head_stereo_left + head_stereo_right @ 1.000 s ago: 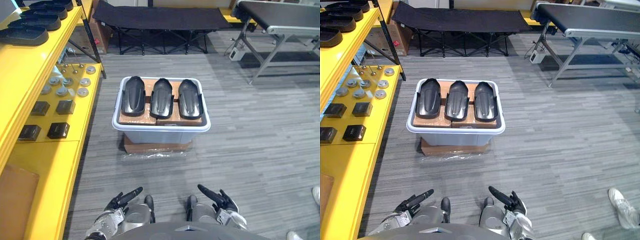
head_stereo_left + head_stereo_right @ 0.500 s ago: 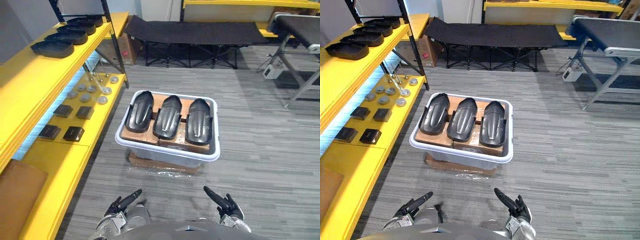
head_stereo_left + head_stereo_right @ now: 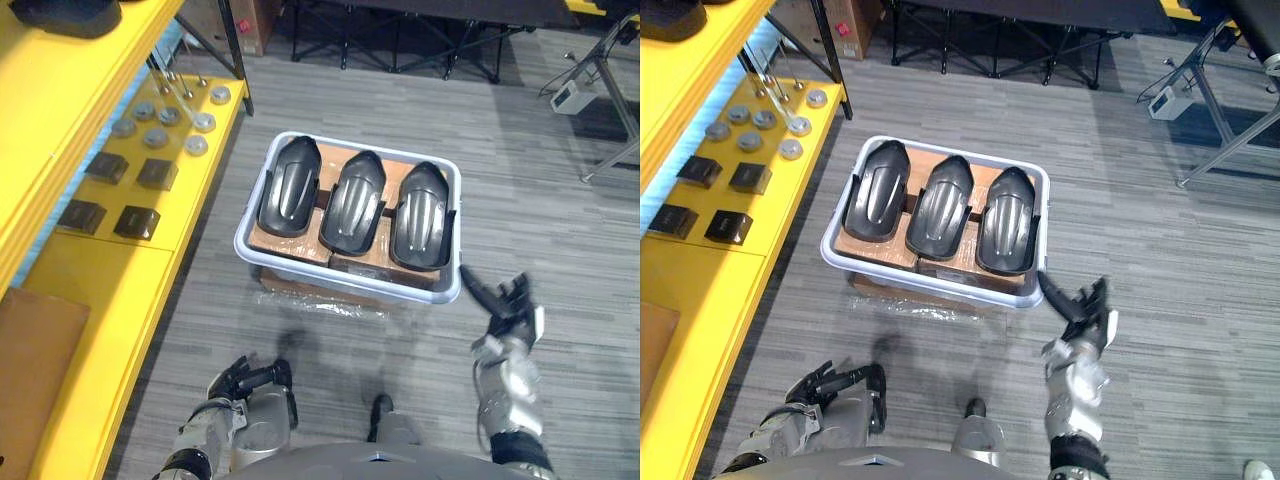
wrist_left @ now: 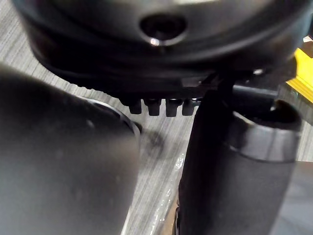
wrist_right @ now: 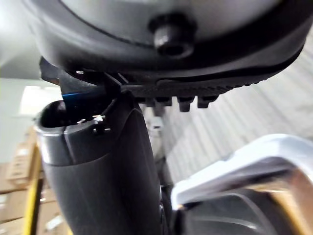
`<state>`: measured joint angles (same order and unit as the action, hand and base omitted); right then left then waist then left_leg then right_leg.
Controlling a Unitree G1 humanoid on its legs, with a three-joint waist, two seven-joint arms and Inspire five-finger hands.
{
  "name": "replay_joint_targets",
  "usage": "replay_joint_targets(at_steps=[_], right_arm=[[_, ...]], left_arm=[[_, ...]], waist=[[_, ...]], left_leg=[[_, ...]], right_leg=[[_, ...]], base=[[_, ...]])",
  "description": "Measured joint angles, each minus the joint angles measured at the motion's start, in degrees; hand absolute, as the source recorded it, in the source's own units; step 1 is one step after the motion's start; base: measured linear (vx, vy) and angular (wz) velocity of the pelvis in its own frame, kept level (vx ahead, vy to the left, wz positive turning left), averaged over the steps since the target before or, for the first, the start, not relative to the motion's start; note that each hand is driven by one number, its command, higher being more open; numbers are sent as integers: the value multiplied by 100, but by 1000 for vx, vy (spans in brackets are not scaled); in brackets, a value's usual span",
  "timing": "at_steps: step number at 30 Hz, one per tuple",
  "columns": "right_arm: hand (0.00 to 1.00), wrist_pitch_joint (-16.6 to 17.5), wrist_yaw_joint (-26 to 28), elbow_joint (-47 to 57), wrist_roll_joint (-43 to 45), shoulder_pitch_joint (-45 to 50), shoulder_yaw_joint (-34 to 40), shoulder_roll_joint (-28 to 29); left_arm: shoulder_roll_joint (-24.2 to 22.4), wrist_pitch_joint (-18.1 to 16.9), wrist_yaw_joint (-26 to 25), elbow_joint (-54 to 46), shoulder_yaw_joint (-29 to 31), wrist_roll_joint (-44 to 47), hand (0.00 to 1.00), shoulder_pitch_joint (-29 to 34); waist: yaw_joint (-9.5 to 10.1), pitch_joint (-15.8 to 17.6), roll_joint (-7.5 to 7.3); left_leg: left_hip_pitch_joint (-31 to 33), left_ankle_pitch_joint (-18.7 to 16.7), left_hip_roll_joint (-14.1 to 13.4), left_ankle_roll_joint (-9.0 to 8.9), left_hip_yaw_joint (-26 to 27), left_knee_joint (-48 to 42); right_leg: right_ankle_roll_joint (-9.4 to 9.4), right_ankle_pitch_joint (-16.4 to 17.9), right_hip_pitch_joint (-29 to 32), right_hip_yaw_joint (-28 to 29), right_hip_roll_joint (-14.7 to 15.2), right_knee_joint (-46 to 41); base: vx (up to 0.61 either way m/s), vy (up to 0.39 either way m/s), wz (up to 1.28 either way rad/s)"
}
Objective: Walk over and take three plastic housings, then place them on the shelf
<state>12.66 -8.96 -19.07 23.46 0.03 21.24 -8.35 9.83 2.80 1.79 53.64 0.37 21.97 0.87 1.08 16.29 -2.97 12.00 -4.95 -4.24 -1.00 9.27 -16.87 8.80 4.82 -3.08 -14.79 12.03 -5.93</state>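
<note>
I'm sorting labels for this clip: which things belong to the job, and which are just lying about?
Job: three plastic housings, the white bin holding them, yellow shelf, right hand.
Lying about: black blocks, metal discs, brown board.

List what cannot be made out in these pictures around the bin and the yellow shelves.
What the bin holds under the cardboard: hidden by it and the three plastic housings, both eye views.
The black item on the upper yellow shelf: cut off by the left eye view's top edge.
The round metal parts on the lower shelf: too small to identify.
Whether the right hand touches the bin: eye views cannot settle it.
</note>
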Motion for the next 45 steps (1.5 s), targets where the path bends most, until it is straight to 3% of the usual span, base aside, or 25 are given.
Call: replay_joint_targets(at_steps=[4, 8, 12, 21, 30, 39, 40, 45], right_arm=[[100, -124, -35, 446, -55, -306, 76, -436], [100, -752, -172, 345, -54, -914, 66, -983], [100, -1182, -250, -863, -52, -1915, -9, -1957], [100, -1389, -410, -2910, -55, -3991, -871, -3492], [100, -1658, -227, -3538, -101, -4613, -1511, -3785], [100, -2270, 342, -3984, -526, -5037, -1962, -3877], [0, -2361, 434, -4159, -660, -5122, -1971, -3889], [0, -2477, 617, -4491, -752, -5506, -2013, -3981]], left_arm=[[145, 106, 94, -34, 1, -16, 100, -7], [246, 97, 217, -143, 8, -58, 100, -63], [175, -88, 269, -216, -7, 42, 100, -138], [47, -279, 358, -246, -408, 468, 100, -501], [1, -111, 603, -167, -632, 1572, 100, -563], [-59, -114, 598, -116, -685, 1571, 100, -648], [-101, -116, 601, -37, -707, 1571, 100, -726], [-219, -148, 635, 46, -773, 1620, 100, -840]], waist=[[-31, 158, -2], [-118, 546, 66], [-93, 916, 341], [93, 1232, 866], [276, 1285, 973], [362, 1289, 1020], [399, 1310, 1086], [494, 1312, 1247]], left_leg=[[172, -73, -119, -8, -4, -219], [397, -243, -161, 44, -56, -524], [807, -335, -141, 92, -195, -830], [1523, -62, -86, 194, -422, -983], [1659, 140, 24, 248, -459, -854], [1665, 374, 77, 232, -462, -575], [1666, 387, 78, 231, -475, -564], [1825, 563, 159, 183, -524, -340]], right_leg=[[10, -148, 142, 259, -91, -48], [5, -155, 260, 272, -122, -107], [1, -157, 477, 256, -119, -161], [-1, -131, 1177, 168, -103, -557], [7, 14, 1513, 111, 31, -936], [-26, 80, 1724, 103, 88, -1124], [-41, 92, 1740, 93, 90, -1165], [-55, 182, 2097, 62, 185, -1453]], base=[[-25, 47, -10], [-90, 35, -3], [-158, 59, 6], [-113, 19, 10], [-27, -5, 5], [-2, -7, 1], [0, 0, 0], [-33, -18, 7]])
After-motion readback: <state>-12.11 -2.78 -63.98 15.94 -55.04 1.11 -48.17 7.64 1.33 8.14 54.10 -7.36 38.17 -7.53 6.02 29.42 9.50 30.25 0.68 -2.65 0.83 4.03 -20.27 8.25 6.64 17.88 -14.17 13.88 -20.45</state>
